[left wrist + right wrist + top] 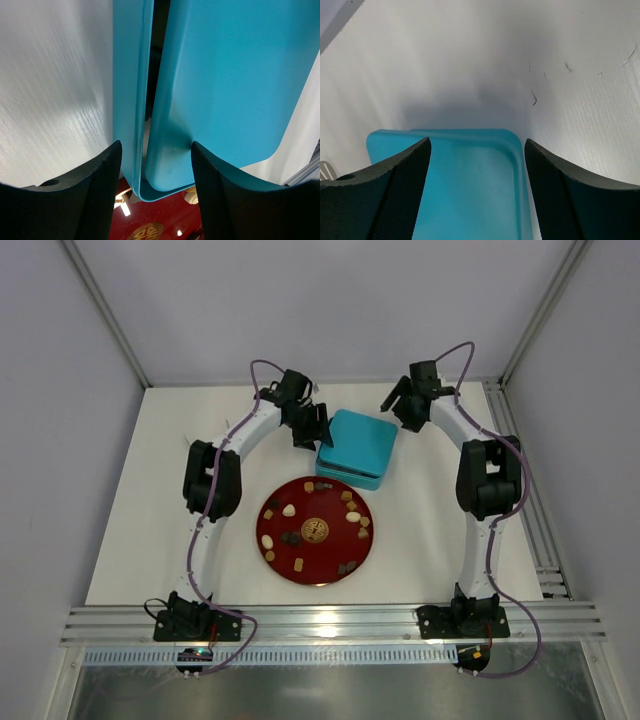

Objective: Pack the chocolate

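The chocolate [288,510] lies as several small dark, tan and cream pieces on a round red plate [327,565] in the middle of the table. A teal box [357,443] stands just behind the plate. My left gripper [312,433] is at the box's left edge. In the left wrist view my left gripper [156,145] has both fingers against the near corner of the teal box [225,75], with a dark gap between lid and base. My right gripper [402,403] is open and empty, above the box's back right corner [470,190]. In the right wrist view my right gripper [477,142] spans that corner.
The red plate [165,220] with its gold emblem [145,232] shows below the box in the left wrist view, with a cream piece [190,196] near the right finger. An aluminium rail [330,620] runs along the table's near edge, and white walls enclose the table.
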Tool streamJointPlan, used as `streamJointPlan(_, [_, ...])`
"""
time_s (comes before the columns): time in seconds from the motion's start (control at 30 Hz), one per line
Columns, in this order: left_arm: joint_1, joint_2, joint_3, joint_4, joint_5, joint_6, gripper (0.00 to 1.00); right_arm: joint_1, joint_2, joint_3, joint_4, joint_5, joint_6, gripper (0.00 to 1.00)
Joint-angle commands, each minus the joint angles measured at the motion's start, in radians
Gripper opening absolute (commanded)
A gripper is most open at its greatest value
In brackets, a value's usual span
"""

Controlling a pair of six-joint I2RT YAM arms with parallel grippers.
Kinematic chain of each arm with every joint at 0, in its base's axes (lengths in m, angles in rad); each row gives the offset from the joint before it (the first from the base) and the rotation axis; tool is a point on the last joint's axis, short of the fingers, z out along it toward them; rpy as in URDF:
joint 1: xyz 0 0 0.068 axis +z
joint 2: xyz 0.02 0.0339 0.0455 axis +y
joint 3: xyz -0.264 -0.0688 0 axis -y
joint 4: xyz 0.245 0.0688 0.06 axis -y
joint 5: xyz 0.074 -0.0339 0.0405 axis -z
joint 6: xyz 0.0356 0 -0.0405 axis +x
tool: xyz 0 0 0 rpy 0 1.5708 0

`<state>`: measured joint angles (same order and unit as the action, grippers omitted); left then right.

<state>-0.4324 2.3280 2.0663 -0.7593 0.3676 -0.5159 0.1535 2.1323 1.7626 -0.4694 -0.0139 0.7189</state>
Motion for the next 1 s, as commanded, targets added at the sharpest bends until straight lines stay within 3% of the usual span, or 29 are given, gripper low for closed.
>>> streamJointPlan(0.0, [-0.005,-0.022,0.031,0.005,0.019,0.004,0.57,0.026,0.017,0.049,-0.051,0.084,0.027,0.77])
streamJointPlan(0.97, [-0.008,-0.075,-0.089,0.124,0.079,-0.053,0.59,0.075,0.044,0.101,-0.09,0.085,0.001,0.75])
